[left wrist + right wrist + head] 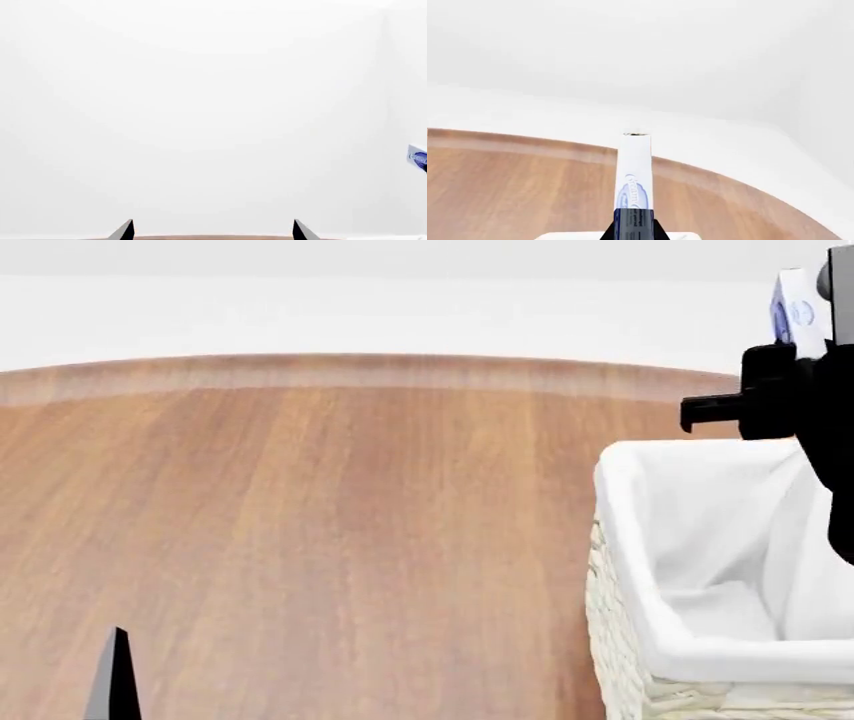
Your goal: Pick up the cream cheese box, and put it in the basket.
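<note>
My right gripper (634,231) is shut on the cream cheese box (634,172), a thin white box with blue marks, held on edge. In the head view the box (795,312) is at the upper right, held high above the far end of the basket (627,540). The basket is cream-white wicker with a white cloth liner, at the right of the wooden table. My left gripper (213,231) is open and empty, its fingertips (124,231) wide apart over the table's edge. One left fingertip (115,675) shows at the head view's lower left.
The round wooden table (307,520) spreads left of the basket. A white wall lies behind it. A corner of the box (418,156) shows at the edge of the left wrist view. The basket's rim (560,236) shows just under the right gripper.
</note>
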Available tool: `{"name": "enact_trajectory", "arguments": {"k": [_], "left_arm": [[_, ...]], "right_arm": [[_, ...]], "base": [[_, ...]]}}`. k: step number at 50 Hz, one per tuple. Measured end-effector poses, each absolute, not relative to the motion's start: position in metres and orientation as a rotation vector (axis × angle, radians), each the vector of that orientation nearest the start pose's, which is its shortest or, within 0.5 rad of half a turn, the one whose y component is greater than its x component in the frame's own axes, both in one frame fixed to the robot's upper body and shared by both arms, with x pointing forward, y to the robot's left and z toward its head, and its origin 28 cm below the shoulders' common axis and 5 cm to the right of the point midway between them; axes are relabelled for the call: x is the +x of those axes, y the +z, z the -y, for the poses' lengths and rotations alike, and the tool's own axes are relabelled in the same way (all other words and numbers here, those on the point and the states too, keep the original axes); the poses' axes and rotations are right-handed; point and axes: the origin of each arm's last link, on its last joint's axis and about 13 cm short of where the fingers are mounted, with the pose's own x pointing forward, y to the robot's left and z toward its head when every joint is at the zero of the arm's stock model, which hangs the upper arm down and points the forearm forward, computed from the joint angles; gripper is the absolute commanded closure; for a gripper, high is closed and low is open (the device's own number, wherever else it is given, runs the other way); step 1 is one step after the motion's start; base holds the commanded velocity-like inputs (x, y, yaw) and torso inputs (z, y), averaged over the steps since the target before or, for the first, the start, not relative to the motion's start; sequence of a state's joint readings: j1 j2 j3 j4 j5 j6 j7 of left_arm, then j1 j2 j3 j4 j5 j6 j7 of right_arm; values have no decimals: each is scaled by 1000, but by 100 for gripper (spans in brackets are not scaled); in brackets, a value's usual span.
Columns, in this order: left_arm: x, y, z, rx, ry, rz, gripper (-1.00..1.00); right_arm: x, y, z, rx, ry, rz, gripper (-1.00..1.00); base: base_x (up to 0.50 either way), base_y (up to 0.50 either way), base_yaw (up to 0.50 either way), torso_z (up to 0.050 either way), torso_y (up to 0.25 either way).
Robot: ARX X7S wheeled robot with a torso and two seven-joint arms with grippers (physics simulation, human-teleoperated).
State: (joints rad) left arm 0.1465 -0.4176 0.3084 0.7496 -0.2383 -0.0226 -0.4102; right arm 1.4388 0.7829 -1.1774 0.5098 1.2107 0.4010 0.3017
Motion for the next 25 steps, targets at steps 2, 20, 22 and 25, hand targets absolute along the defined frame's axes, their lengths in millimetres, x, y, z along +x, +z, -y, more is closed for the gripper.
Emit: {"name": "enact_trajectory", "arguments": {"k": [2,20,22,25], "left_arm": [[149,128,-197,-69,-112,434,-100],[149,128,-198,-70,-112,434,-100],[149,128,-198,-70,-112,434,-100],[149,129,-198,-71,-112,435,-100]], "right_arm": [[369,249,233,-168,-108,-172,100],[389,223,241,-123,-123,-332,100],[390,222,242,-116,-117,-363,100],[389,221,244,-100,-107,-415,100]], "base": [[0,0,0,0,0],[0,0,0,0,1],[0,0,0,0,0],[0,0,0,0,0]]}}
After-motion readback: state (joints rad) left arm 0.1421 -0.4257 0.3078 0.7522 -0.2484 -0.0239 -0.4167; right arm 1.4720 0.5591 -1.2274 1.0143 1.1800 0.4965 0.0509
